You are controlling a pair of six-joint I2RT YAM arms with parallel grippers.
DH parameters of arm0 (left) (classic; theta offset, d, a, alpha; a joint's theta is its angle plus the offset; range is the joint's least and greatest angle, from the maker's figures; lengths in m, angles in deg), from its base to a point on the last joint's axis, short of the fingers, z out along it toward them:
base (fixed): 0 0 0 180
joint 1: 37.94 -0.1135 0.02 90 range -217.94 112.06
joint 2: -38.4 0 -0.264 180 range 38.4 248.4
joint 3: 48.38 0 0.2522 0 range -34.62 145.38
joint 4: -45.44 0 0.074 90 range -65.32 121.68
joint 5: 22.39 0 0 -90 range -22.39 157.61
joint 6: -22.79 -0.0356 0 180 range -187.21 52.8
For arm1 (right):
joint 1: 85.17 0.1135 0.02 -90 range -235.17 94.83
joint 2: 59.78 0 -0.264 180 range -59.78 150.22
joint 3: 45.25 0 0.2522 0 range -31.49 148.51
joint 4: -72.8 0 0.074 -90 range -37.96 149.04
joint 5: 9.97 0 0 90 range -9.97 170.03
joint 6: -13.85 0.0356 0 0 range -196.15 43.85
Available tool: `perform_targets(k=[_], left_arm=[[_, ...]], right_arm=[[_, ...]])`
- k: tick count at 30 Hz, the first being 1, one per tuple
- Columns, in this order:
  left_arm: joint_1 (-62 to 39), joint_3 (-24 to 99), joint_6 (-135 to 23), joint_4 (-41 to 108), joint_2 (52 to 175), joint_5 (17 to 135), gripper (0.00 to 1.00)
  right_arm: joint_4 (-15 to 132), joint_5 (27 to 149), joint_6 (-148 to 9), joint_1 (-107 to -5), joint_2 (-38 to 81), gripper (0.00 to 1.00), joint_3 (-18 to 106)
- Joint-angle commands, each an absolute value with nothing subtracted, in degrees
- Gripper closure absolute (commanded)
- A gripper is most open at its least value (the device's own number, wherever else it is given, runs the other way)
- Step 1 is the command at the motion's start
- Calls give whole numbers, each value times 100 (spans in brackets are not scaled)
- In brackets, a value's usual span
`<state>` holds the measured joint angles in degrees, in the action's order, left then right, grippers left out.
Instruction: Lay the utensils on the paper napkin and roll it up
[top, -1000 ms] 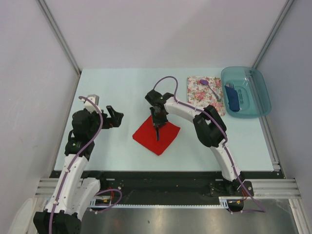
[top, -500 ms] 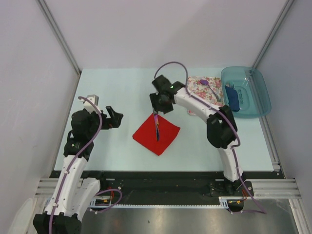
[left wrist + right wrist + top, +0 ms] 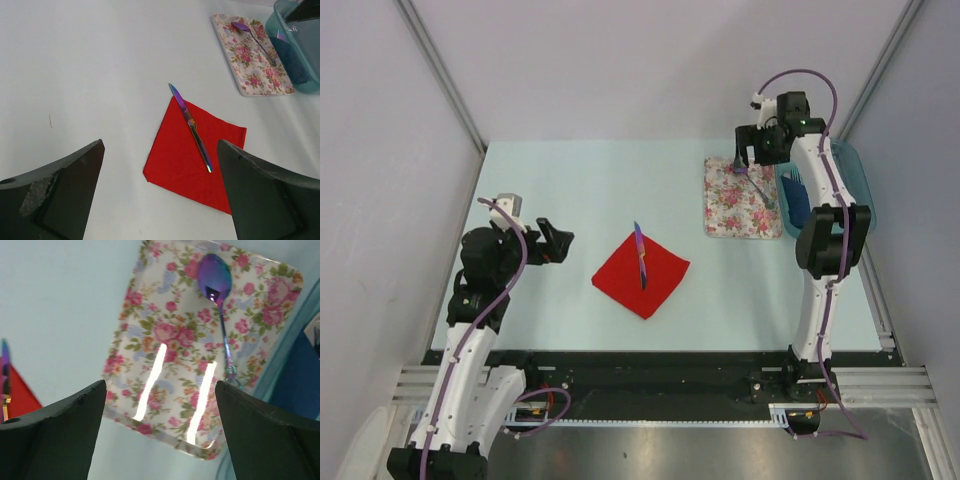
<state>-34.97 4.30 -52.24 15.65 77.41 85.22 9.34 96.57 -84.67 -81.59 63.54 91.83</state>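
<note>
Hovering at the upper right of the frame, the right end effector (image 3: pixel 748 160) gapes wide and empty above a glossy floral-print square (image 3: pixel 728 205) bearing a purple iridescent metal spoon (image 3: pixel 222 325); the left end effector (image 3: pixel 558 243), mid-left, is likewise spread and empty; a slim iridescent metal knife (image 3: pixel 640 256) lies on the bright red square paper napkin (image 3: pixel 658 282) at the centre of the pale tabletop (image 3: pixel 570 180).

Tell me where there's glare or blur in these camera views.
Right wrist view: two bright glare streaks on the glossy floral tray; the spoon reads sharp, and the dark fingers in the foreground show little detail. Left wrist view: knife and red napkin crisp, no glare. Top view: even light, only faint shadows.
</note>
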Motion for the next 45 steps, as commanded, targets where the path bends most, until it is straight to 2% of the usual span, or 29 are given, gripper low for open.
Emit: perform_targets(k=[1,13,30,33,34,39,41,42,45], left_arm=[[-3530,546,-5332,1630,7804,8836,0],[-3530,529,-5385,1595,7936,8985,0],[-3539,537,-5385,1657,8050,9038,0],[-3530,616,-5341,1604,8120,9073,0],[-3530,642,-5332,1587,8129,9099,0],[-3530,783,-5358,1569,8060,9047,0],[-3530,836,-5349,1586,8007,8854,0],[-3530,854,-5367,1604,7946,8784,0],[-3530,1002,-5437,1630,7814,8528,0]], right_arm=[[894,9639,-9267,-8235,6967,7,9700],[1719,9102,-9285,-8367,7899,24,9762],[2186,8909,-9259,-8358,8435,27,9455],[2107,8917,-9259,-8350,8479,36,9446],[2081,8926,-9259,-8341,8445,45,9385],[2133,9146,-9294,-8236,7988,71,8989],[2107,9190,-9312,-8174,7638,93,8840],[2081,9268,-9312,-8113,7505,100,8822],[1940,9706,-9259,-8007,6925,100,8830]])
